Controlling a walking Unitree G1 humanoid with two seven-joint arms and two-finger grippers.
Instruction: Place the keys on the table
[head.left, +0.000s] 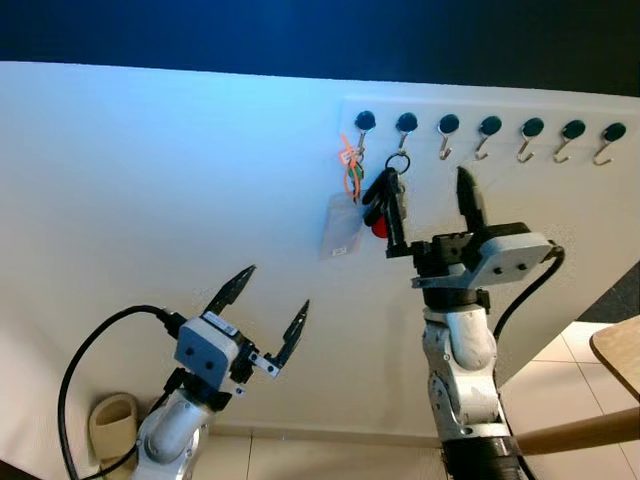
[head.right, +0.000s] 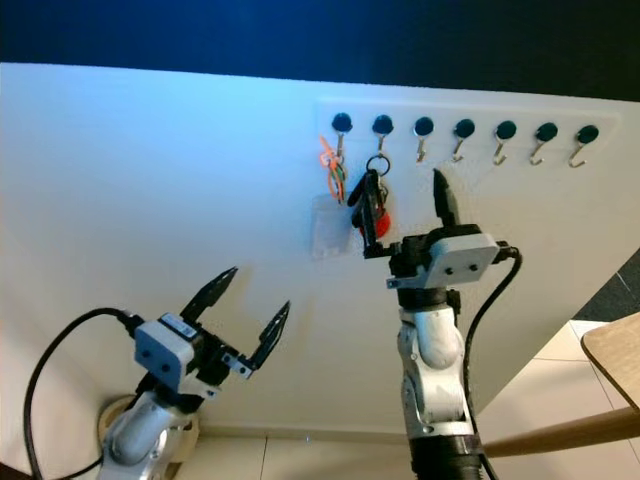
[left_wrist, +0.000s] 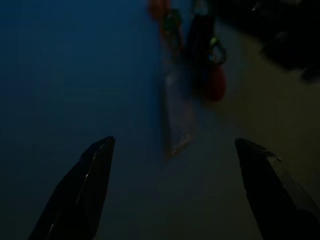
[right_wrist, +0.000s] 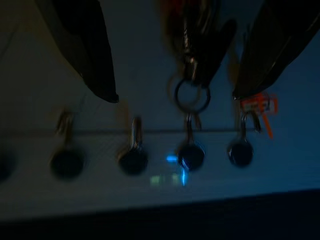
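Keys (head.left: 386, 200): a dark bunch with a red fob, hanging by a metal ring from the second hook from the left, upper centre of the left eye view, flat against the white wall.
Hook rail (head.left: 490, 127): a row of seven dark-knobbed hooks across the upper right of the frame; the five to the right of the keys look bare.
Orange tag bunch (head.left: 349, 165): on the first hook, just left of the keys, with a pale translucent card (head.left: 342, 227) hanging below it; its details are too small to read.
Right claw (head.left: 432, 212): raised at centre frame, fingers spread and pointing up, one finger (head.left: 469, 203) standing free to the right of the keys, the other lying against or behind the bunch and hard to separate from it. Whether it touches the keys cannot be told. In the right wrist view the keys (right_wrist: 197, 45) sit between the two parted fingers, dim and blurred.
Left claw (head.left: 263, 305): lower left of the frame, released and wide, holding nothing, well below the keys.
Left wrist view: very dark; the keys (left_wrist: 207, 60) and card are only smudges beyond the parted fingertips.
Desk (head.left: 618, 352): a wooden corner cut off by the right edge, lower right.
Floor object (head.left: 112, 423): a beige shape at lower left, partly hidden behind the left arm's cable.
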